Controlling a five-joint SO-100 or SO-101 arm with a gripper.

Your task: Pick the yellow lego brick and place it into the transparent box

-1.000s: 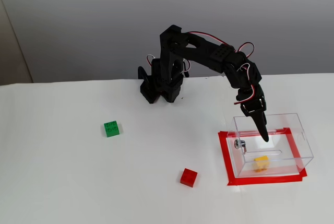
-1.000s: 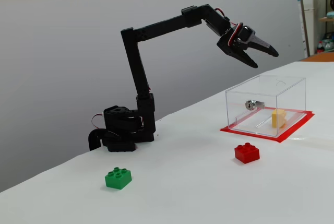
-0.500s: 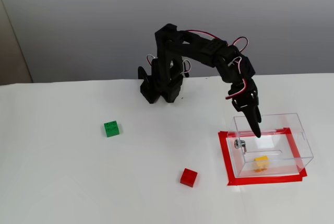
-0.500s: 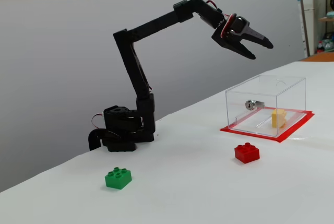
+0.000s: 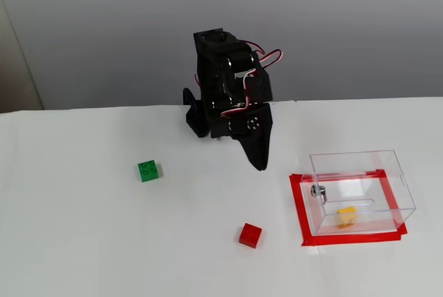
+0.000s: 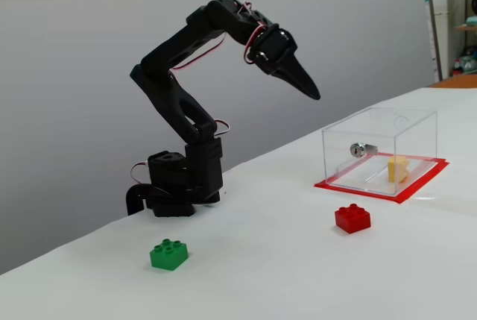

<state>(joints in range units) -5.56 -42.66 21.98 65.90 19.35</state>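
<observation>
Landmark: transparent box (image 5: 360, 192) (image 6: 380, 150), standing on the white table (image 5: 104, 241) (image 6: 298, 275) inside a red tape outline (image 5: 297, 207) (image 6: 417, 186).
Yellow lego brick (image 5: 346, 216) (image 6: 398, 168): inside the box, on its floor, near the front wall in a fixed view.
Metal fitting (image 5: 318, 190) (image 6: 359, 149): on the box's left wall in one fixed view, on its front wall in the other.
Gripper (image 5: 260, 166) (image 6: 313, 95): raised in the air, well apart from the box and up to its left; fingers pressed together into one dark point, holding nothing.
Arm base (image 5: 208, 120) (image 6: 175, 186): far to the left of the box, at the table's back edge.
Red brick (image 5: 250, 235) (image 6: 352, 218): on the table just left of the box, outside the tape.
Green brick (image 5: 147, 170) (image 6: 169, 253): well left of the box, beyond the red brick.
</observation>
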